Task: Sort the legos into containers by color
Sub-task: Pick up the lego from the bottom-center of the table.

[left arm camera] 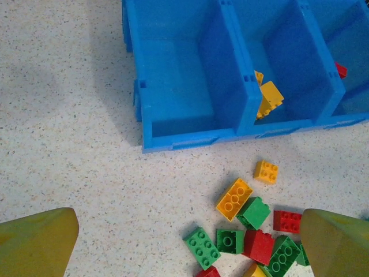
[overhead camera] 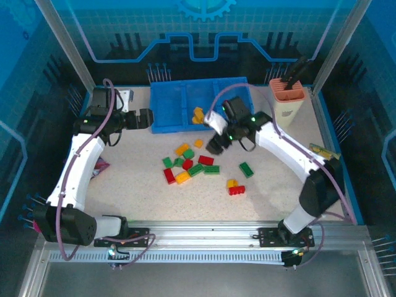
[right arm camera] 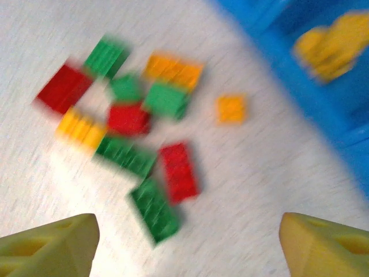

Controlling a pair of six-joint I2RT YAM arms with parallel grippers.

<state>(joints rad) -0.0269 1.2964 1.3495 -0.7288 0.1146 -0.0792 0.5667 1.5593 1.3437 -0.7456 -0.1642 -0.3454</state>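
The blue three-compartment tray (overhead camera: 167, 102) stands at the back of the table. In the left wrist view its left compartment (left arm camera: 176, 81) is bare, the middle one holds yellow bricks (left arm camera: 267, 98) and a red brick (left arm camera: 340, 70) shows in the right one. Red, green and yellow legos (overhead camera: 189, 164) lie scattered mid-table, with a lone green brick (overhead camera: 246, 169) and a yellow and red pair (overhead camera: 234, 187) further right. My left gripper (left arm camera: 187, 248) is open and holds nothing, hovering by the tray's left end (overhead camera: 147, 119). My right gripper (right arm camera: 187, 242) is open above the pile, in a blurred view.
A cream holder with an orange top (overhead camera: 286, 99) stands at the back right. Snack packets lie at the right edge (overhead camera: 325, 151) and the left edge (overhead camera: 101, 166). Glass walls close in the table.
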